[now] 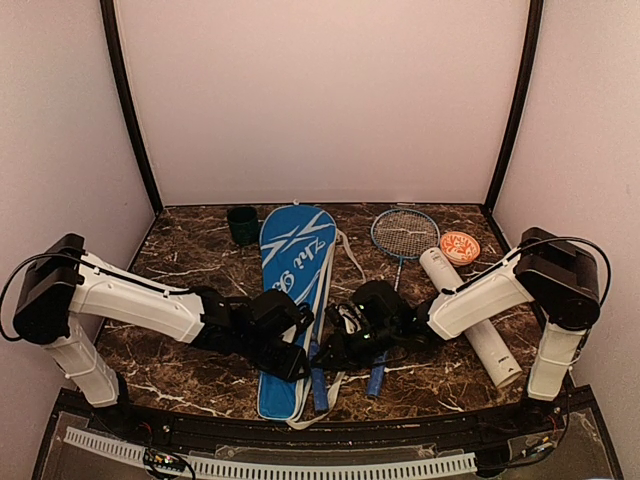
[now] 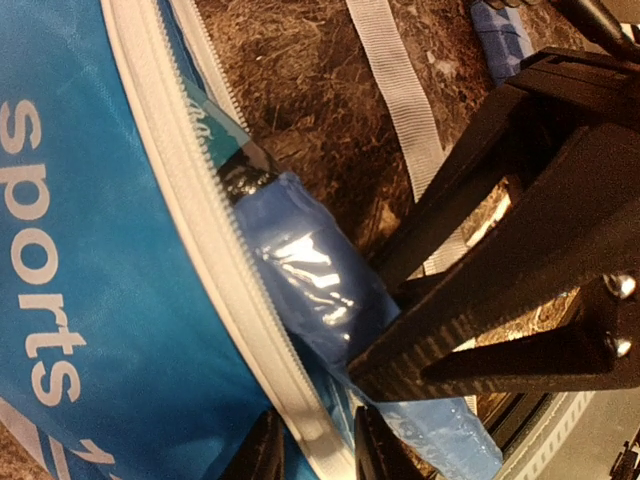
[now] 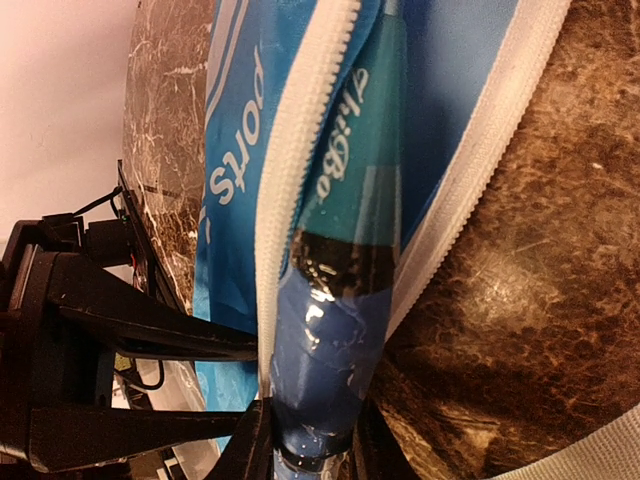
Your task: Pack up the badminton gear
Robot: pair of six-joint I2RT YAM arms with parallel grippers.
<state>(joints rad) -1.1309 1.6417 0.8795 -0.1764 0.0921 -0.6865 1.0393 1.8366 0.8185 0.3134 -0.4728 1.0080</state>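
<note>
The blue racket bag (image 1: 292,262) lies lengthwise mid-table, its zipper open along the near right edge. My left gripper (image 1: 297,345) is closing on the bag's white zipper edge (image 2: 210,250), with its fingertips (image 2: 262,452) either side of it. My right gripper (image 1: 335,350) is shut on the blue handle (image 3: 325,340) of a racket whose teal shaft (image 3: 372,130) runs into the bag's opening. The handle also shows in the left wrist view (image 2: 310,270). The second racket (image 1: 404,233) lies right of the bag. The long white tube (image 1: 470,315) lies at the right. No shuttlecocks are in view.
A small dark cup (image 1: 242,224) stands at the back left of the bag. An orange lid (image 1: 459,246) lies near the tube's far end. The bag's grey strap (image 2: 395,90) trails on the marble top. Pale walls frame the table.
</note>
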